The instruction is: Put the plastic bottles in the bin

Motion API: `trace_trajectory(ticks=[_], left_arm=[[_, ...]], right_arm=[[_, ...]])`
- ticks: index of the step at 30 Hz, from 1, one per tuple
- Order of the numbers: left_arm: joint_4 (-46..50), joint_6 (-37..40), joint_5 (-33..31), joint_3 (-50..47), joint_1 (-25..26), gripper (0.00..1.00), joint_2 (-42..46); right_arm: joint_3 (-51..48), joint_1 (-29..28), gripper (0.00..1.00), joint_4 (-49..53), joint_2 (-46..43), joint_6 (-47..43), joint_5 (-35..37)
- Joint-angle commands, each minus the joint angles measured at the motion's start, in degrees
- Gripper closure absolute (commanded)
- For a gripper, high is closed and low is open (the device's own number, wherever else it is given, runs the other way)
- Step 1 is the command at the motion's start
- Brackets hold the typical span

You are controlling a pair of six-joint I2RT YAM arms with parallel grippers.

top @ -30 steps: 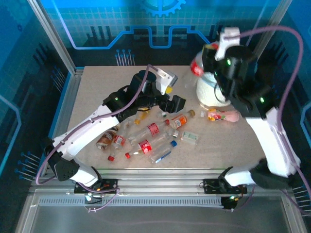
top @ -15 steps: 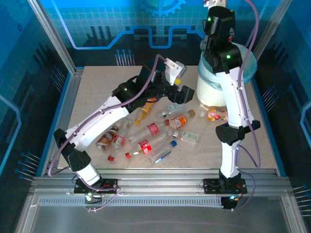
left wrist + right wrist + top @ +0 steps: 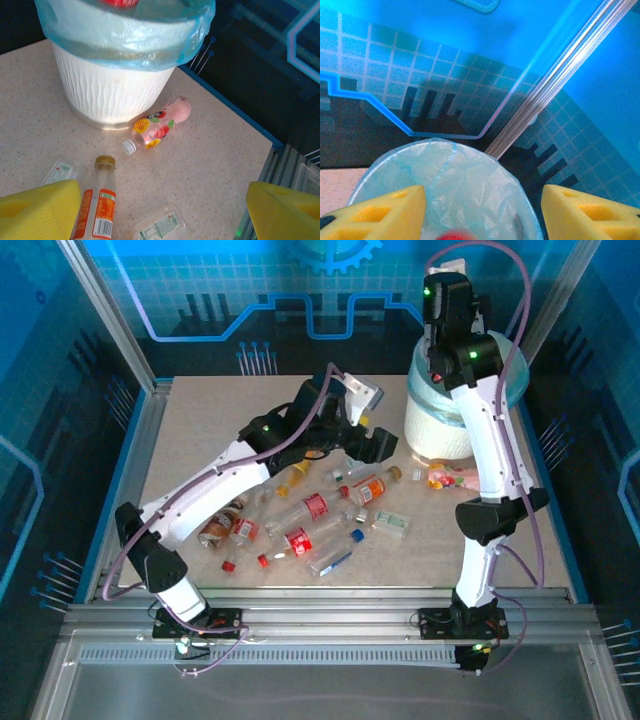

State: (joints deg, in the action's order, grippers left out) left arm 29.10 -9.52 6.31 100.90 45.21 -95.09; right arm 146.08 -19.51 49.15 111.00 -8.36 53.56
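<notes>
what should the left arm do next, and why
Probably lower the left gripper onto the pink bottle: its jaws stand open and empty, aimed at it, and that bottle lies on its side, apart from the others, by the base of the bin.

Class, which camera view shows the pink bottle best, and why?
The left wrist view: the pink bottle lies whole and large beside the bin, white cap and fruit label plain. The top external view shows it small, next to the right arm.
</notes>
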Motion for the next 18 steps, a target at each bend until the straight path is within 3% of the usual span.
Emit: trace_trajectory(ticks=[1,7,11,13,15,18], left_arm=[[-1.4,-1.0,-0.4,-0.8,-0.3,0.13,3.8],[-0.1,-0.1,-1.0,-1.8,-0.3,0.13,5.8],[-0.4,-0.1,-1.1,-3.3,-0.3,0.13,7.1],[-0.8,-0.5,-1.1,-4.4,-0.3,0.13,7.7],[-0.7,-0.9,-1.2,-5.3,-0.3,0.13,8.3],[-0.7,-1.1,-1.2,-6.9,-0.3,0.12,9.4]], right_arm=[[3.9,-0.8,0.34,2.1,0.0,0.1,1.0],[3.2,-1.2,0.34,2.7,-0.4,0.1,0.2],[2.5,-0.5,0.4,1.8,-0.7,-1.0,-1.1],[2.1,0.3,0.53,2.1,-1.1,-0.7,-2.2],[-1.3,0.6,0.8,-2.4,-2.1,-3.8,-1.5],[-0.7,-0.3,0.9,-4.4,-0.6,-8.8,1.4]])
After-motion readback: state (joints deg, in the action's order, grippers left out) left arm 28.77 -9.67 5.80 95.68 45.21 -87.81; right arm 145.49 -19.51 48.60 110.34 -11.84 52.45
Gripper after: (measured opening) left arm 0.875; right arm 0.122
